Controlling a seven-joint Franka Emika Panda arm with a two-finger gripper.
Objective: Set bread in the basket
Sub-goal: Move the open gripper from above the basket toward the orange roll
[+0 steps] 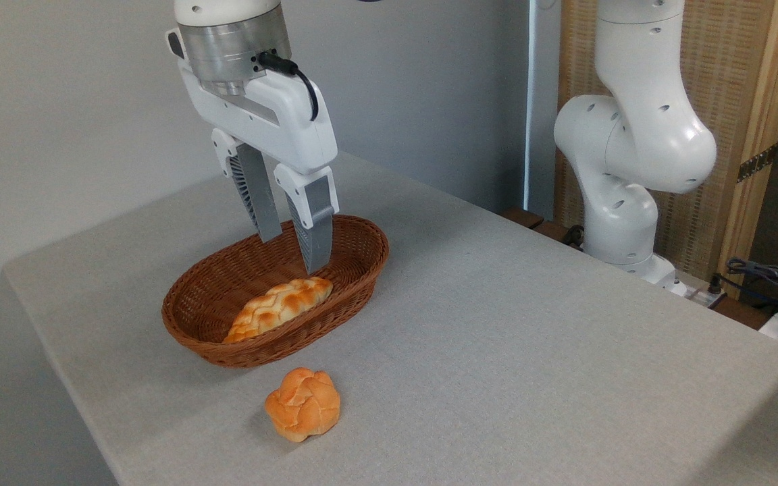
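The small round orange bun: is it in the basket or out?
Out. The small round orange bun lies on the grey table, apart from the brown wicker basket.

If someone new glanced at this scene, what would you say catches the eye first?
Probably the white claw hanging open over the brown wicker basket, its tips well above the braided loaf lying inside. Next, the small orange bun sitting alone on the grey table in front of the basket.

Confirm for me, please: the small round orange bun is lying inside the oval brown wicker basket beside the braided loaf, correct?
Not quite. The camera view shows the small round orange bun on the grey table, in front of the oval brown wicker basket; only the braided loaf lies inside.
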